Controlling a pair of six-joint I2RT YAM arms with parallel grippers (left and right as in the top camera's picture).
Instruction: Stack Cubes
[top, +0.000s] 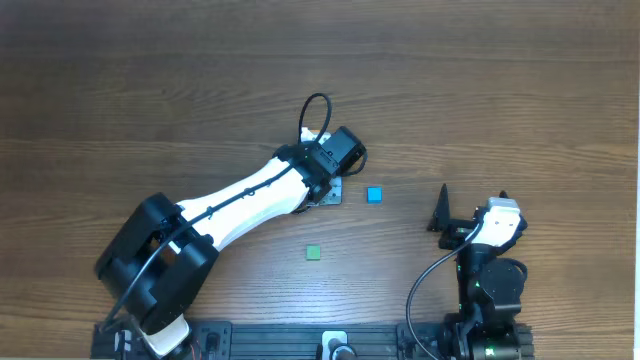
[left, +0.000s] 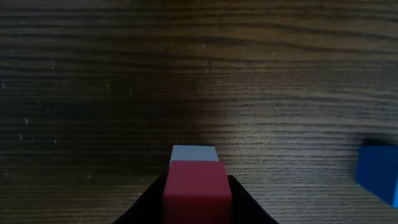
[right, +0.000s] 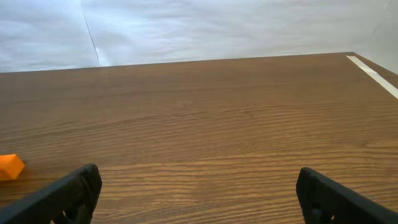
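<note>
Holds red cube (left: 198, 183) in left gripper (left: 198, 210), fingers closed on it, directly over grey cube (left: 194, 153), contact not discernible, with blue cube (top: 374, 194) just beside toward right arm, green cube (top: 313, 253) nearer bases, right gripper (right: 199, 202) wide, empty, well apart.

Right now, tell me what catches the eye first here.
The small red cube clamped in the left gripper stands out, a pale grey cube just beyond it, near the wooden table's middle. A bright blue cube lies just right of it, a small green cube nearer the arm bases, and the right gripper hangs open.
</note>
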